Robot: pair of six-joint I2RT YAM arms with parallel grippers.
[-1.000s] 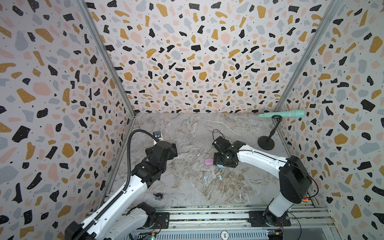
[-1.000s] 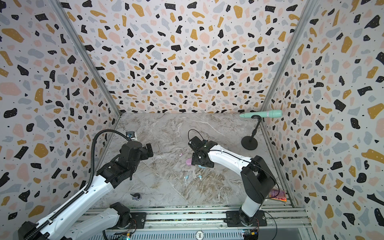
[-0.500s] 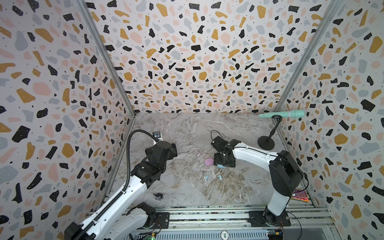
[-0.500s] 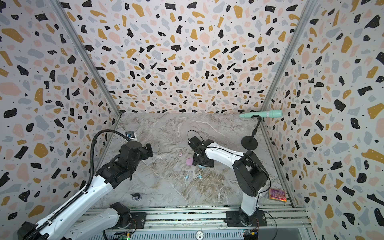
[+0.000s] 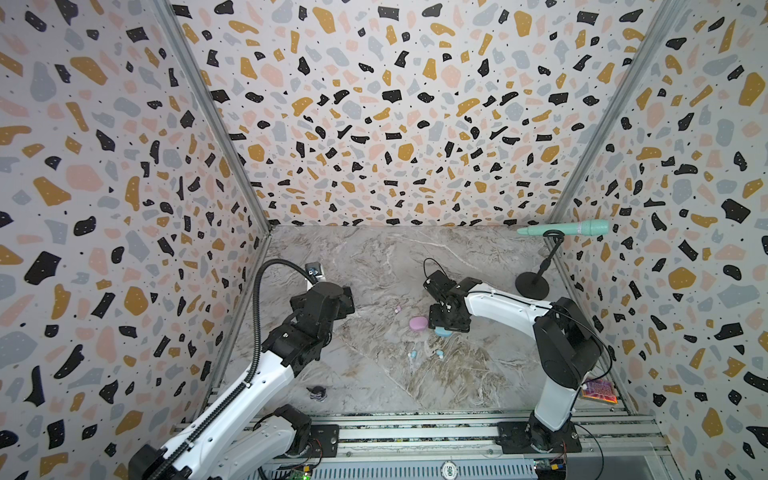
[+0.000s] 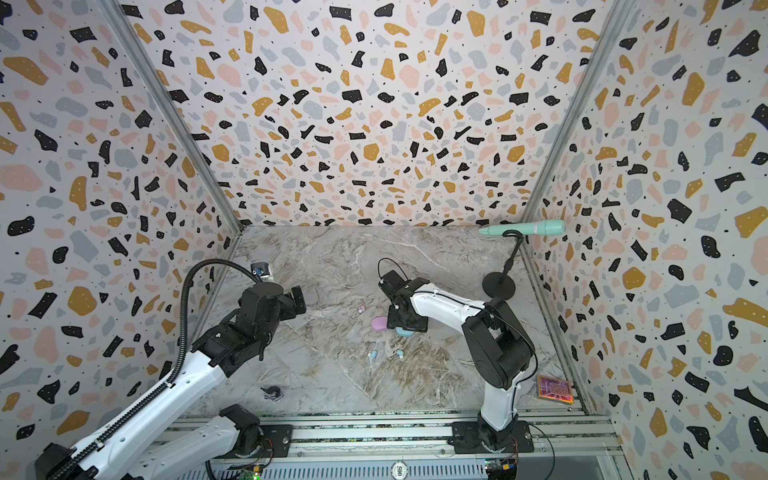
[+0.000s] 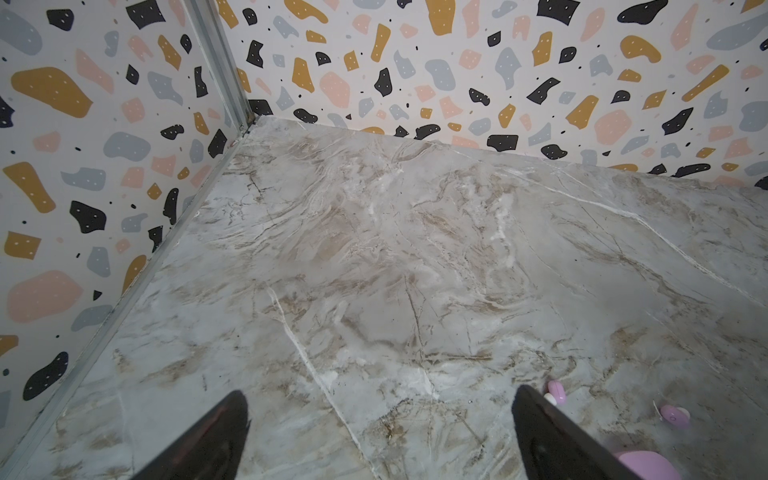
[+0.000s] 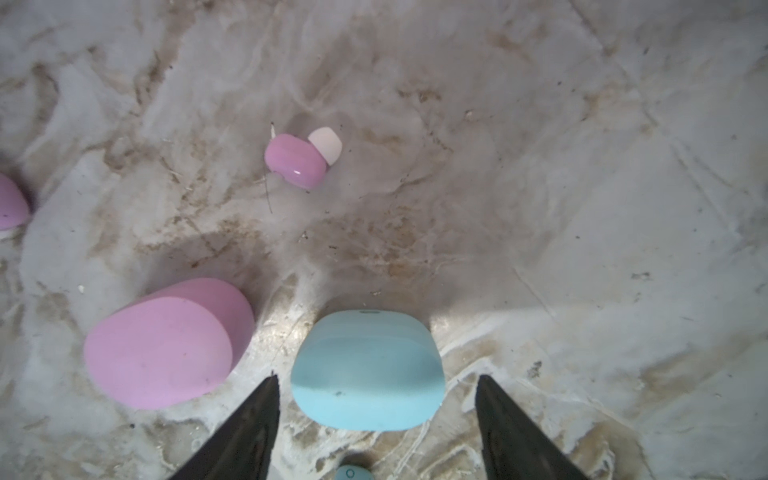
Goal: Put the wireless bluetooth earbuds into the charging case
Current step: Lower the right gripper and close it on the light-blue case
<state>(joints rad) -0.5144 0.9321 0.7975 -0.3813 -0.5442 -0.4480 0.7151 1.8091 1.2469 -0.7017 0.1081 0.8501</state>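
A pale blue charging case (image 8: 365, 374) lies lid down on the marble table, beside a pink case (image 8: 166, 345). My right gripper (image 8: 377, 378) is open and straddles the blue case, with a gap on each side. In both top views it covers most of the blue case (image 5: 441, 332) next to the pink case (image 5: 418, 323). One pink earbud (image 8: 297, 160) lies beyond the cases, and another (image 8: 10, 208) at the frame edge. Two blue earbuds (image 5: 412, 354) (image 5: 439, 353) lie nearer the front. My left gripper (image 7: 380, 390) hangs open and empty, with the pink earbuds (image 7: 556, 392) beside one finger.
A mint green microphone (image 5: 565, 228) rests on a black stand (image 5: 532, 285) at the back right. A small dark object (image 5: 318, 392) lies at the front left, and a colourful card (image 5: 598, 390) at the front right. Patterned walls close in three sides.
My right gripper's jaws have narrowed a little around the blue case, and that arm's elbow has shifted. The left arm has stayed still.
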